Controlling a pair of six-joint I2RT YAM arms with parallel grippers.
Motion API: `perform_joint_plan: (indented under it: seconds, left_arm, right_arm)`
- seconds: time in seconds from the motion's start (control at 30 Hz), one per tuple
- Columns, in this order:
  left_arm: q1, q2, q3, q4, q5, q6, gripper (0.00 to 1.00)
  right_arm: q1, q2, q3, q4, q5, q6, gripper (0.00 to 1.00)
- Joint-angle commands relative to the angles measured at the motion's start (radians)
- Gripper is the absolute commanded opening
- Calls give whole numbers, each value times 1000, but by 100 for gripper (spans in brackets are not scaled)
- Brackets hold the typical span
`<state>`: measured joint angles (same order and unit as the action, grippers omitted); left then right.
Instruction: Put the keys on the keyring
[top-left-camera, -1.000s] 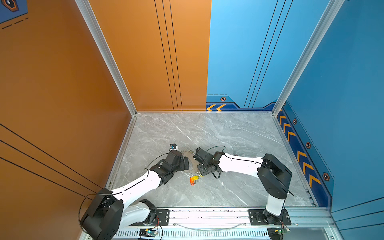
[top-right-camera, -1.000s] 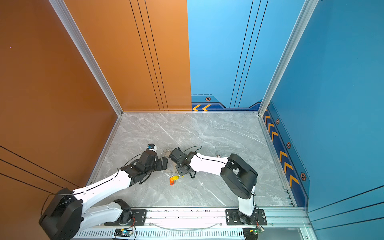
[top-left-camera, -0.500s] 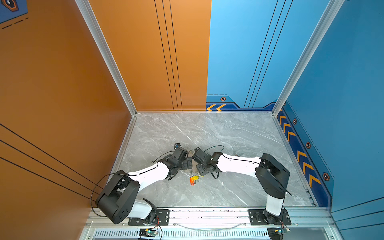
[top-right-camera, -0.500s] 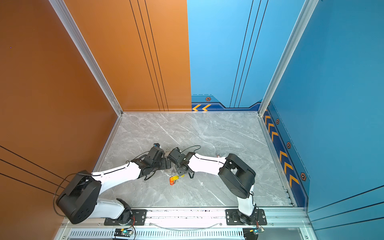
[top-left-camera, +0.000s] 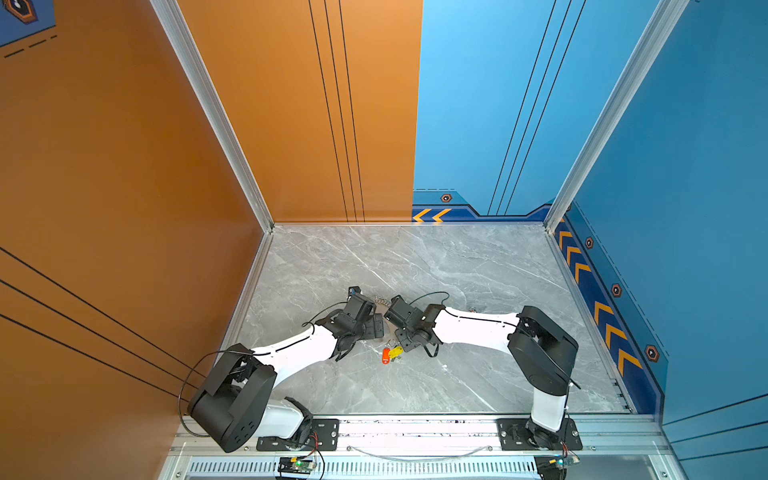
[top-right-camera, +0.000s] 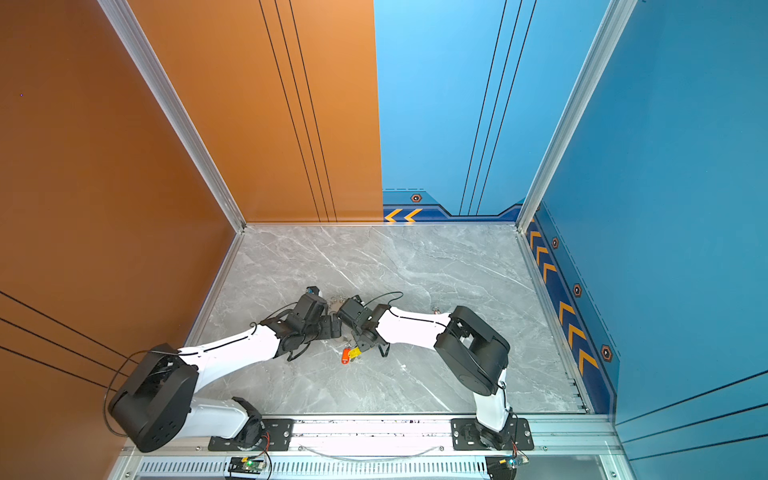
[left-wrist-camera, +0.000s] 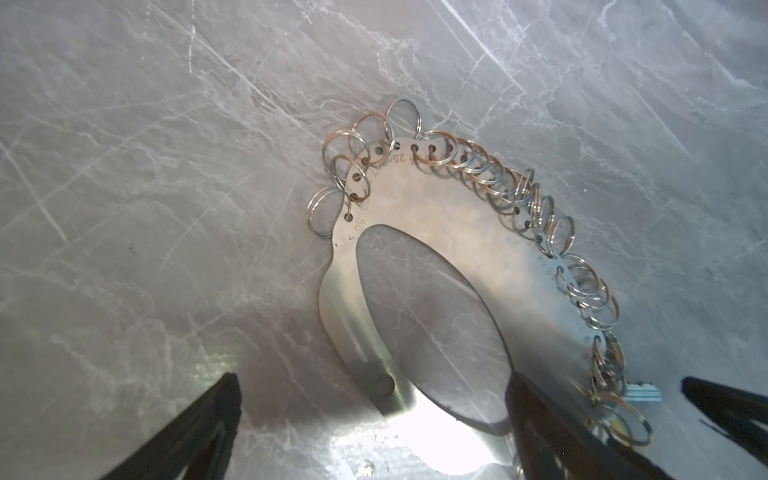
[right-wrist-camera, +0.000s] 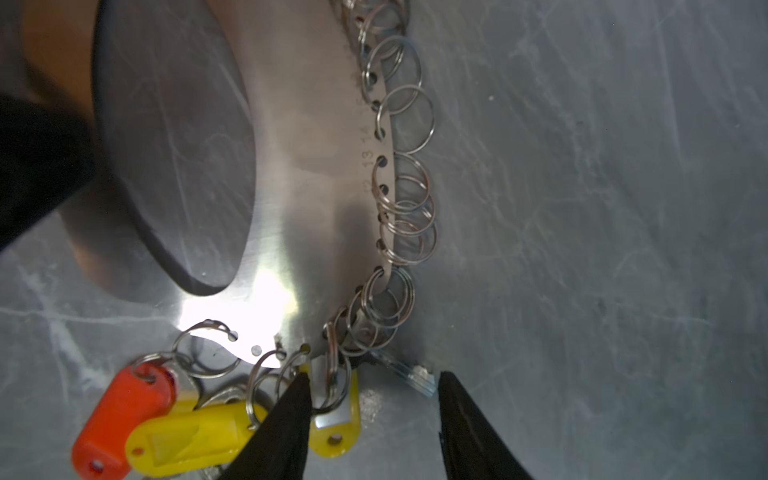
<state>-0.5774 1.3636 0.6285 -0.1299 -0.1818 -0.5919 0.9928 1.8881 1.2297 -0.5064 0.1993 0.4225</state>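
Top views: your left arm has dipped a little. The left claw (top-left-camera: 379, 328) and right claw (top-left-camera: 397, 344) nearly meet, with the small silvery keys with red and yellow plastic tags (top-left-camera: 390, 354) just below them, lower centre.

Left wrist: the left claw gapes empty astride the flat silvery keyring plate fringed with wire rings (left-wrist-camera: 415, 195).

Right wrist: the right claw is narrowing, half apart, gripping nothing. A pale blue key (right-wrist-camera: 409, 376) lies between its tips. A pinch is likely next.

Table's (top-left-camera: 436, 257) far half lies free (keyring plate (left-wrist-camera: 436, 208) and tagged keys (right-wrist-camera: 187, 440) clutter the near middle)
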Motion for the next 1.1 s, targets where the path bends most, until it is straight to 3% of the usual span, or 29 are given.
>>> perform_joint_plan:
  seconds: [0.0, 0.2, 0.37, 0.67, 1.07]
  left_arm:
    - [-7, -15, -7, -23, -22, 21, 100]
    - [0, -67, -21, -50, -80, 37, 99]
    - [28, -149, -66, -37, -73, 47, 99]
    - [38, -156, -67, -50, -45, 57, 100]
    - [40, -136, -61, -49, -44, 62, 99]
  right_arm:
    - [21, -14, 1, -22, -27, 3, 49]
    - [71, -11, 58, -29, -53, -9, 53]
    - [51, -72, 28, 17, -87, -7, 54]
    - [34, -42, 24, 6, -98, 12, 33]
    - [47, 36, 72, 6, -110, 19, 23]
